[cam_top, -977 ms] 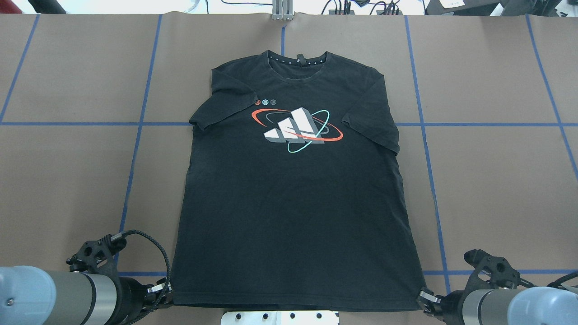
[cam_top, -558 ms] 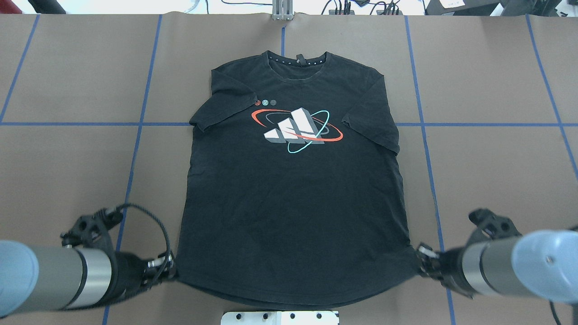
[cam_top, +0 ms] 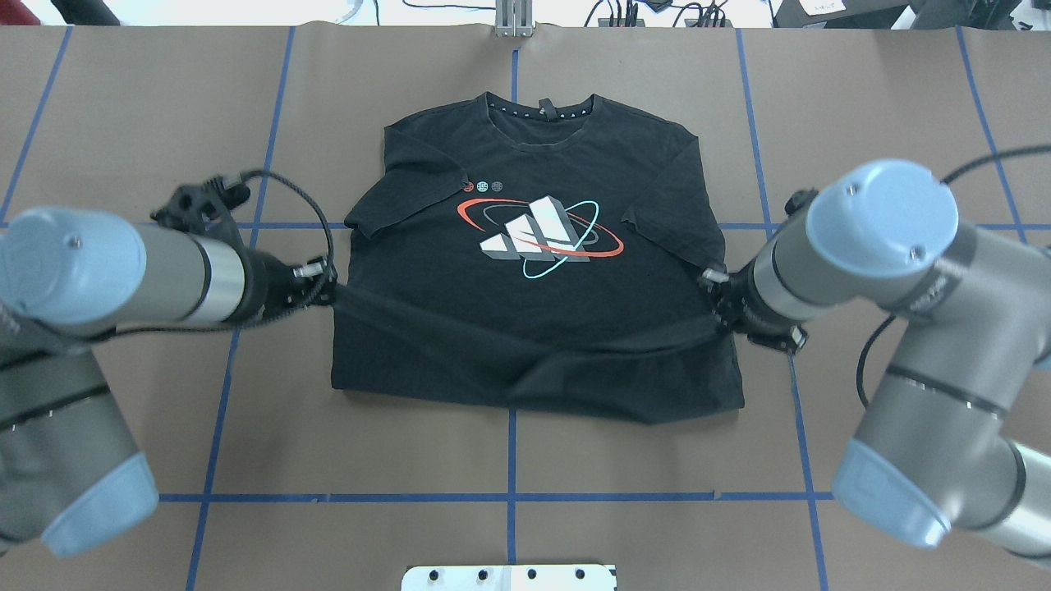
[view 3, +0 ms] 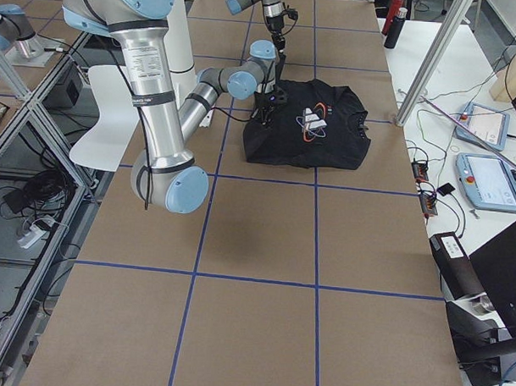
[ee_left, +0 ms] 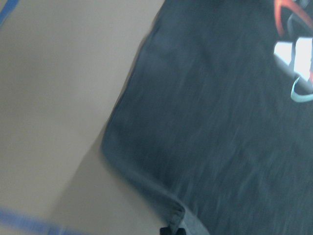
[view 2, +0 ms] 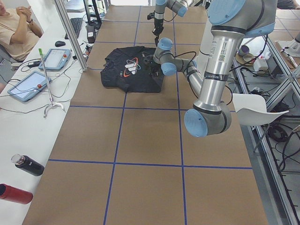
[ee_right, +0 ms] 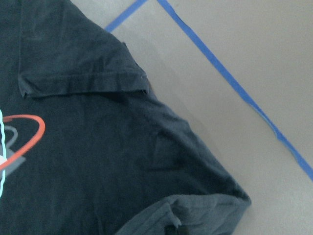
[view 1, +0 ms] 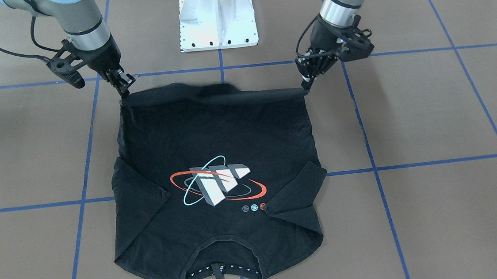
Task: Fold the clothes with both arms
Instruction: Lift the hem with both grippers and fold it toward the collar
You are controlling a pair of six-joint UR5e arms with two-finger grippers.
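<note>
The left black two-finger gripper (view 1: 306, 85) and the right black two-finger gripper (view 1: 123, 92) each pinched a hem corner of the black printed T-shirt (cam_top: 525, 345). They held the hem taut above the brown paper-covered table (cam_top: 131, 123), seemingly to fold it toward the flat-lying collar.

I work in a robotics lab. My white pedestal base (view 1: 217, 17) stands on a long brown-papered table (cam_top: 903, 123) gridded with blue tape lines (cam_top: 369, 497). Alongside, a white bench (view 2: 18, 126) carries grey touchscreen teach pendants (view 2: 55, 58) and cables, with a seated person (view 2: 16, 28) watching.
</note>
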